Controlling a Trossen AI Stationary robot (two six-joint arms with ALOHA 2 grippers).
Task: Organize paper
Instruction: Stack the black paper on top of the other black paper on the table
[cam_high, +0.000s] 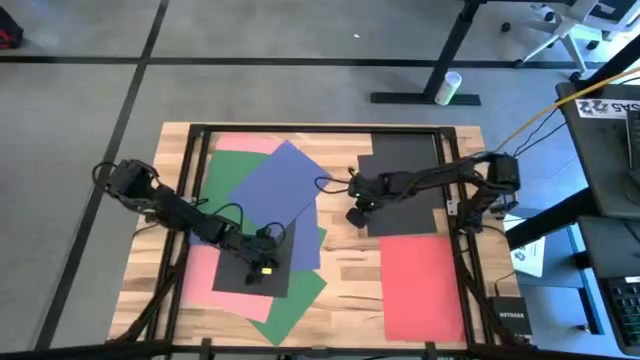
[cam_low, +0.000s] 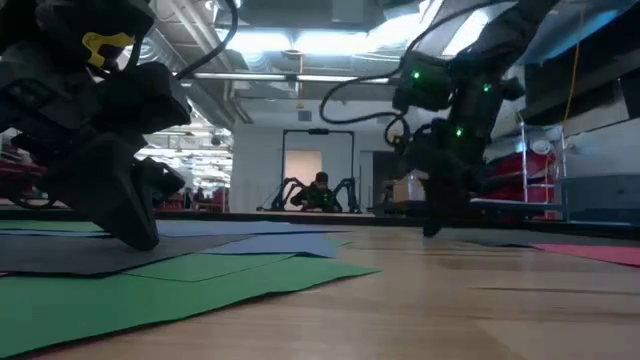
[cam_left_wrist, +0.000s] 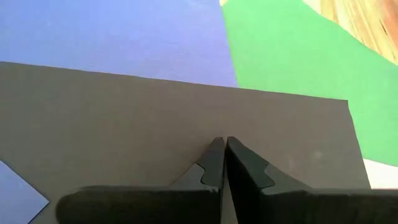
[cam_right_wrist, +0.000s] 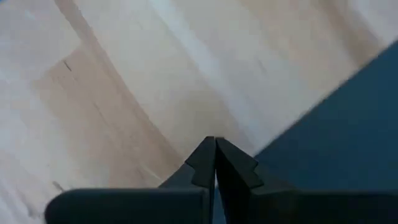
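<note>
Left end effector, closed, presses on black paper.

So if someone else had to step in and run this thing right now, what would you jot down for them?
Left hand: fingers shut, tip pressed down on the small black sheet atop the left pile.
Right hand: fingers shut, tip at the left edge of the large black sheet, over bare wood.
Paper: the blue sheets, green sheets and pink sheets lie overlapped and askew on the left; the red sheet lies alone at the right.
Done: nothing neatly stacked.
Left: gather everything into one squared pile.
</note>
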